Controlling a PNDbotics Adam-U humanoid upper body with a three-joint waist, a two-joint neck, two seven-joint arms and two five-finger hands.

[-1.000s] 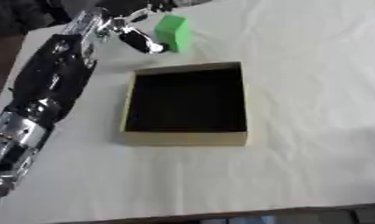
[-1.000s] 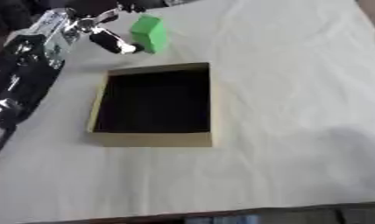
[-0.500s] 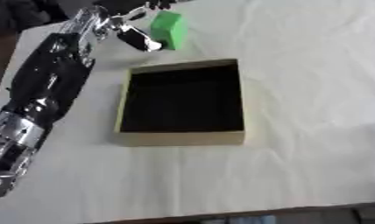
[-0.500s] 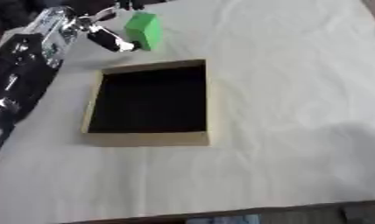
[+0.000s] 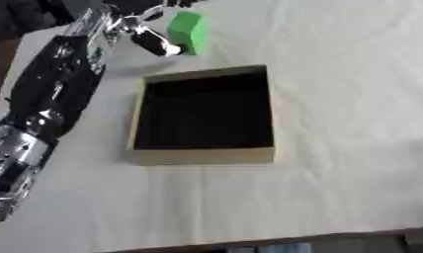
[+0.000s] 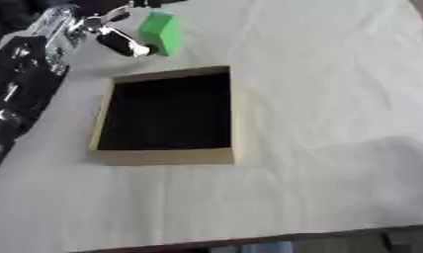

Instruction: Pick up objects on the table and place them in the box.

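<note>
- The green block [image 5: 187, 30] stands on the table [image 5: 345, 89] at about 12 o'clock from the box [image 5: 203, 156], just past its far rim and apart from it.
- The block is roughly a cube and sits flat on one face.
- The box is a shallow tan rectangular tray, open on top, with a dark inside; nothing can be made out within it.
- The left hand [image 5: 144, 30] reaches in from the 10 o'clock corner, its arm running down the left edge of the view.
- One black thumb or finger with a pale tip [image 5: 156, 43] points toward 4 o'clock and lies against the block's near left side.
- The other fingers are clear of the block's top, near the picture's upper edge, and the hand is wide open, so it does not grip the block yet.
- The right hand shows in neither view.
</note>
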